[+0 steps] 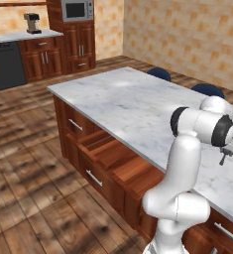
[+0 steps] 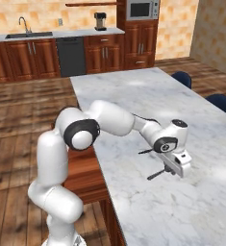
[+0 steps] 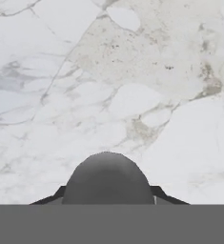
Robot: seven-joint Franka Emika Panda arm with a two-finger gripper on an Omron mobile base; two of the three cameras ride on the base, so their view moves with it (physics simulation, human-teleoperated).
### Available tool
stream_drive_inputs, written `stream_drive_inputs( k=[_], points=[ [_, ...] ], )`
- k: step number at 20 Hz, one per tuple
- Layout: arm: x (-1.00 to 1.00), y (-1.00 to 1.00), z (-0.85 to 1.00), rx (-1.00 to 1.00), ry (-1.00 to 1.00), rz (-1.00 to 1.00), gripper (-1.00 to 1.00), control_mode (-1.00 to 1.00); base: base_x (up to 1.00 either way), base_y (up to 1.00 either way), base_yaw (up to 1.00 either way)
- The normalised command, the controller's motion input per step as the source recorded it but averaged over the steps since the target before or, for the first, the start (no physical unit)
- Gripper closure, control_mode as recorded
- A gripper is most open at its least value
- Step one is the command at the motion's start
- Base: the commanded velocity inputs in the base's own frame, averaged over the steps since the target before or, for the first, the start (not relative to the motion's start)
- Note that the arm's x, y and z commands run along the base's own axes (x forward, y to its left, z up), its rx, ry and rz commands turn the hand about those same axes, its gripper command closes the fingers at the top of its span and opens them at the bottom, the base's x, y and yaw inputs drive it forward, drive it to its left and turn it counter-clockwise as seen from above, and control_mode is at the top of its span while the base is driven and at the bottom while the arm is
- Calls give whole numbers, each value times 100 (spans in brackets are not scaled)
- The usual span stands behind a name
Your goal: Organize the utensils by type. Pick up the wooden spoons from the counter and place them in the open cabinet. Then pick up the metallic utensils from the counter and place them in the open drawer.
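The hand (image 2: 173,168) is seen low over the marble table (image 2: 148,101), at its near part toward the left edge in the right base view; it is pointed down at the slab. No utensil is seen under it; one thin dark gripper finger projects toward the near left from beneath the hand; the other finger shows just beyond, beside the wrist. In the hand view a rounded grey part of the gripper itself shows between the two dark fingertips (image 3: 167,195), with only bare marble beyond it; the jaws stand wide open, with nothing between them. In the left base view the hand is largely hidden behind the elbow; a dark gripper finger hangs just below the wrist at the right edge.

The drawer (image 1: 95,144) is pulled open on the left side of the island, below the table edge, its wooden inside visible; a closed drawer front with a silver bar handle (image 1: 75,124) is seen farther along. Two blue stools (image 2: 182,77) stand along the right side of the table. On the far wall a dishwasher (image 2: 71,55), a sink (image 2: 28,34), a coffee maker (image 2: 100,20) and a microwave (image 2: 142,9) are seen.
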Motion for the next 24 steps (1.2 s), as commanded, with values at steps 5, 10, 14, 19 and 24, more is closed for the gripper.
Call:
stream_drive_inputs(
  k=[5,10,14,19,24],
  points=[
    [-31,86,27,-4,0,4,100,-100,0,0,0],
    [-15,100,23,-10,0,15,100,-100,0,0,0],
    [-7,100,29,-12,0,14,100,-100,0,0,0],
    [-4,98,28,-4,1,14,100,-100,0,0,0],
    [10,86,32,0,13,19,100,-100,0,0,0]
  ],
)
